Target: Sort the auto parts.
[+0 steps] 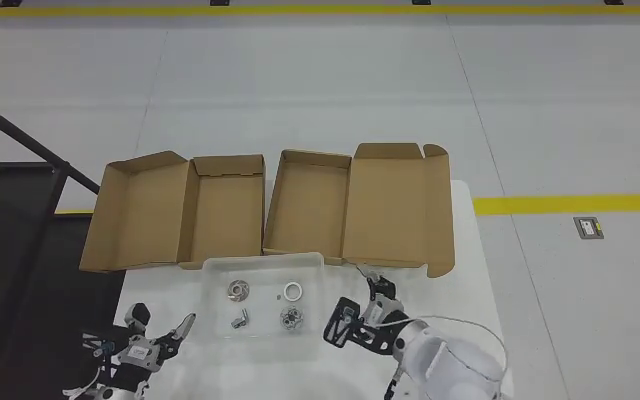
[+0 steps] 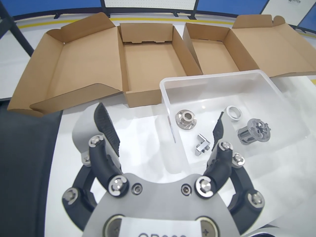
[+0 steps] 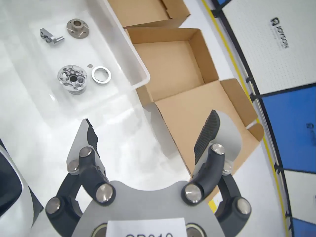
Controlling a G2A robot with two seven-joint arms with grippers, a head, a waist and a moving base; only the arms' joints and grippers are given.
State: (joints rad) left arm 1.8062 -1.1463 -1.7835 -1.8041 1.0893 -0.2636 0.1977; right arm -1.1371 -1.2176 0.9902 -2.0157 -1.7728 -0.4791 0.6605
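A clear plastic tray [image 1: 215,268] [image 2: 167,94] [image 3: 128,48] on the white table holds several metal parts: a flanged hub [image 1: 237,290] [image 2: 185,118] [image 3: 77,27], a plain ring [image 1: 292,291] [image 2: 234,113] [image 3: 101,75], a small bracket [image 1: 239,321] [image 2: 202,145] [image 3: 50,37] and a slotted round part [image 1: 291,318] [image 2: 255,131] [image 3: 72,78]. My left gripper [image 1: 160,322] [image 2: 160,122] stands open by the tray's near left corner, with nothing in it. Open too and holding nothing, my right gripper [image 1: 362,295] [image 3: 153,131] is at the tray's right.
Two open cardboard boxes stand behind the tray, a left box [image 1: 225,210] [image 2: 148,57] [image 3: 130,3] and a right box [image 1: 308,205] [image 2: 212,55] [image 3: 170,62], their lids folded outward. A black surface [image 1: 40,280] borders the table's left edge.
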